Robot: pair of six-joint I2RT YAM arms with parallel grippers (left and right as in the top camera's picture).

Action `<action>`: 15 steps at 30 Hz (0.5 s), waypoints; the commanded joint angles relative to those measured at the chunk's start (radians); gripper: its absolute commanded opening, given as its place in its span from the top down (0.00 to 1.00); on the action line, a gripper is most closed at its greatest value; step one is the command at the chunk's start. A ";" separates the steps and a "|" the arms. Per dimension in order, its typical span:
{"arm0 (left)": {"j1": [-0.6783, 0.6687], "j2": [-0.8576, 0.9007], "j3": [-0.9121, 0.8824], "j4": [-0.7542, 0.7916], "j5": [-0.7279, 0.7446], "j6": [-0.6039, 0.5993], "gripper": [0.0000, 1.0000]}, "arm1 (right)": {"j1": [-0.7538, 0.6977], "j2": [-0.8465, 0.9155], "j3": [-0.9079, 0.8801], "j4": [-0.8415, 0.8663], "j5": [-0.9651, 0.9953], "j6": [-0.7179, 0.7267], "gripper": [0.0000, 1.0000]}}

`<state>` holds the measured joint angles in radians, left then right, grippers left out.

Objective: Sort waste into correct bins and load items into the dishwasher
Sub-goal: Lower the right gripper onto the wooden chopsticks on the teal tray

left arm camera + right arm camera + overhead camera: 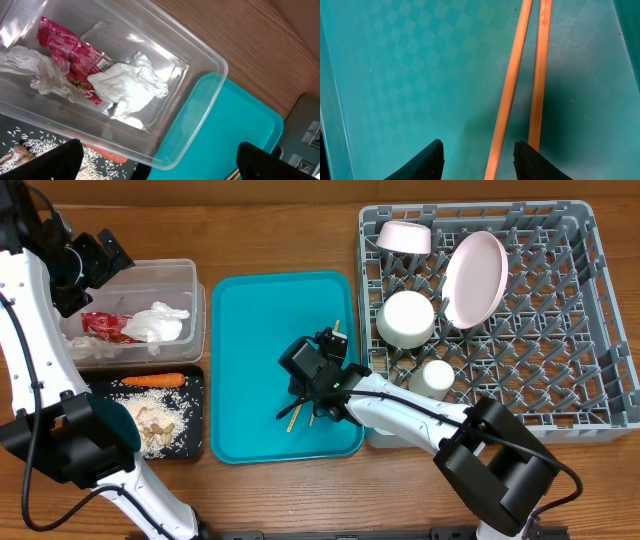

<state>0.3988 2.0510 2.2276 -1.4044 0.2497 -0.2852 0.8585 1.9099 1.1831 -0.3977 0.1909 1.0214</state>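
The two wooden chopsticks (297, 416) (512, 85) lie on the teal tray (250, 330). My right gripper (312, 395) (477, 150) hangs low over them and is open. One stick runs between its fingers without touching either, and the other passes by the right finger. My left gripper (105, 255) (160, 150) is wide open above the clear tub (190, 300), which holds the red wrapper (70, 50) and white tissue (130, 85). The black tray (197, 380) holds the carrot (153, 380) and rice scraps (155, 425). The grey rack (560, 330) holds the plate (475, 277), two bowls (405, 318) and the cup (436, 378).
The teal tray sits between the bins on the left and the rack on the right, its edge close to the tub's corner (210, 55). Bare wooden table (280, 230) runs along the back and front. Both arm bases stand at the front edge.
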 commanded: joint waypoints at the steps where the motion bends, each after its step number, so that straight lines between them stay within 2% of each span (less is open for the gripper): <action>1: -0.006 -0.037 0.017 -0.002 0.002 0.001 0.00 | -0.002 0.026 -0.003 0.005 0.018 0.013 0.51; 11: -0.006 -0.037 0.017 -0.002 0.002 0.001 0.00 | -0.002 0.081 -0.003 0.039 0.019 0.051 0.53; 15: -0.006 -0.037 0.017 -0.002 0.002 0.001 0.00 | -0.003 0.106 -0.003 0.041 0.037 0.061 0.64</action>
<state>0.3988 2.0510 2.2276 -1.4067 0.2497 -0.2852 0.8589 1.9682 1.1835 -0.3550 0.2111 1.0607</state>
